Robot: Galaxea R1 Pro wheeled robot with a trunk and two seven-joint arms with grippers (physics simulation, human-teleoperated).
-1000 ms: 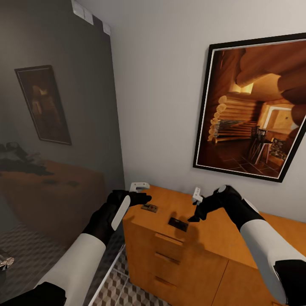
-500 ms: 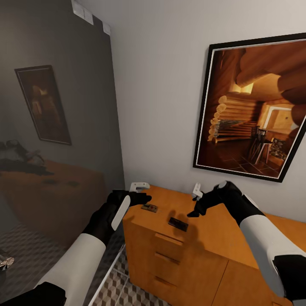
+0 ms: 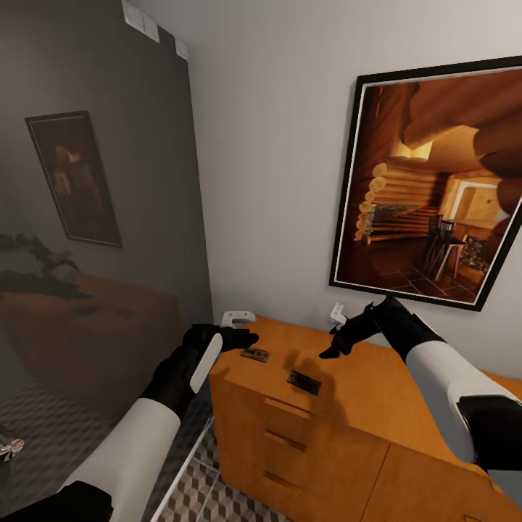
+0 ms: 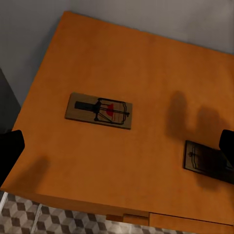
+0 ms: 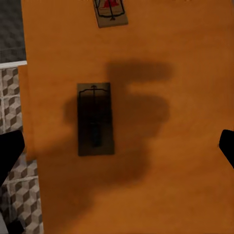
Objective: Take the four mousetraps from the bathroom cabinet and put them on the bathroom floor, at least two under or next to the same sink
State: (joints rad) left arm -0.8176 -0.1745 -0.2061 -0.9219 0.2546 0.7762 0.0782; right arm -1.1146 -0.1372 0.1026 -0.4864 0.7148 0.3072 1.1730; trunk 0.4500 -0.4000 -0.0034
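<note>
Two mousetraps lie flat on the top of the orange-brown cabinet (image 3: 377,384), near its left front corner. The left mousetrap (image 3: 254,354) sits farther from the front edge; the right mousetrap (image 3: 304,382) lies nearer the front edge, in shadow, well apart from the first. Neither is touched by a gripper.

The left gripper (image 3: 243,328) hovers over the cabinet's left edge, just left of the left mousetrap. In the left wrist view its dark fingertips sit at opposite picture edges, so the jaws stand wide apart with nothing between them; the left mousetrap (image 4: 99,110) and the shadowed one (image 4: 208,161) both lie below.

The right gripper (image 3: 334,335) hangs above the cabinet top near the far wall, up and to the right of the right mousetrap. Its jaws are likewise spread wide and empty (fingertips at both edges of the right wrist view), with the right mousetrap (image 5: 95,118) lying under it.

A framed picture (image 3: 428,181) hangs on the wall above the cabinet. Cube-patterned bathroom floor (image 3: 210,500) shows below the drawer fronts.
</note>
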